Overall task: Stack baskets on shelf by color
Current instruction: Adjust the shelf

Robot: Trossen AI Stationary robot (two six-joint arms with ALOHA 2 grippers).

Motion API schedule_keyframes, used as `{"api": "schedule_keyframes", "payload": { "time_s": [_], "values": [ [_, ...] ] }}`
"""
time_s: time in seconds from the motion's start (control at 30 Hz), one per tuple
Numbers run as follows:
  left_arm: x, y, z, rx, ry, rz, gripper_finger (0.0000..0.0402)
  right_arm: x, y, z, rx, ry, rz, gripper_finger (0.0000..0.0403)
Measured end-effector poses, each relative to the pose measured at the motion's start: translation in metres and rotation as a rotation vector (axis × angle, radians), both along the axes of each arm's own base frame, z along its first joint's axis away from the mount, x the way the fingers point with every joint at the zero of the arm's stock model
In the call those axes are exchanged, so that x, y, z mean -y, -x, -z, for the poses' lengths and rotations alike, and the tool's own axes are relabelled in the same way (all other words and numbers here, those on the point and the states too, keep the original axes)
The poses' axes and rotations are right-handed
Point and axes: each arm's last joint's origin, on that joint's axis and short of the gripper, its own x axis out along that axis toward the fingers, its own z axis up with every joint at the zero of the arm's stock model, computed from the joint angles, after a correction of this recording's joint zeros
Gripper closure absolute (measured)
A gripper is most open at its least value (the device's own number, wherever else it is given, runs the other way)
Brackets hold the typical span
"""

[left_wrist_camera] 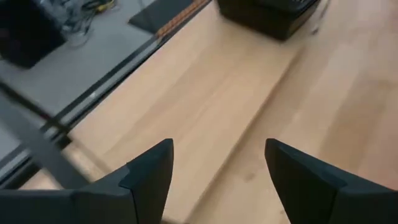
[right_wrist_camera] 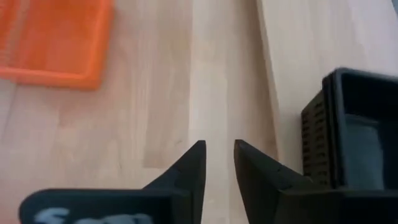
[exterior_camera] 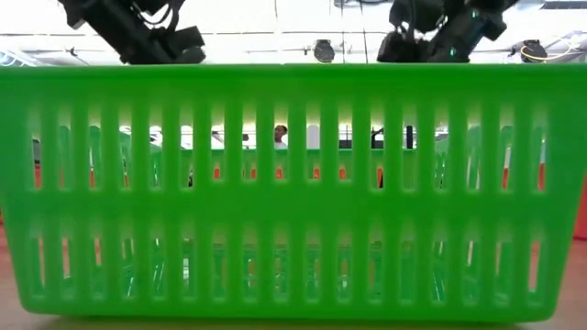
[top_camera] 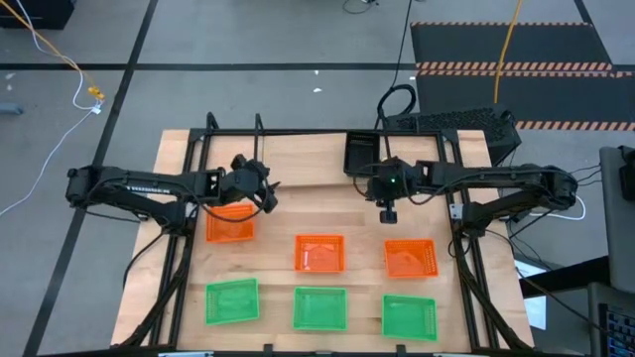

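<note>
Three orange baskets (top_camera: pixel 319 253) lie in a row across the middle of the table, and three green baskets (top_camera: pixel 319 308) lie in a row at its near edge. Black baskets (top_camera: pixel 362 154) sit at the far centre, by the thin-rod shelf (top_camera: pixel 234 127); how many there are does not show. My left gripper (top_camera: pixel 268 193) is open and empty, above bare table beyond and to the right of the left orange basket (top_camera: pixel 230 227). My right gripper (top_camera: pixel 387 212) hangs empty just near of the black baskets (right_wrist_camera: pixel 354 130), with a narrow gap between its fingertips.
The black table frame (top_camera: pixel 464 248) runs along both sides of the table. A dark box (top_camera: pixel 451 124) with cables sits past the far right corner. In the low view a green basket (exterior_camera: pixel 293 192) stands right before the camera and hides most of the table.
</note>
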Motion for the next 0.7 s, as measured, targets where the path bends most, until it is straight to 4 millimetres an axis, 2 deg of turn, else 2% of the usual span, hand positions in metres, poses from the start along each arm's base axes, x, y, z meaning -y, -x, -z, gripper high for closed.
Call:
{"api": "schedule_keyframes", "payload": {
  "time_s": [0.13,0.27,0.47,0.7],
  "values": [
    [-0.012,0.007,0.005,-0.073,0.007,-0.052,0.0147,0.002,0.004,0.018,-0.018,0.069,0.061,0.0334],
    [-0.024,0.011,0.006,-0.119,-0.022,-0.076,0.0147,0.005,0.006,0.024,-0.027,0.115,0.104,0.0339],
    [-0.035,0.014,0.006,-0.132,-0.034,-0.101,0.0147,0.01,0.009,0.026,-0.042,0.119,0.13,0.034],
    [-0.031,0.009,0.002,-0.084,-0.066,-0.099,0.0147,0.005,0.018,0.018,-0.037,0.091,0.137,0.034]
  ]
}}
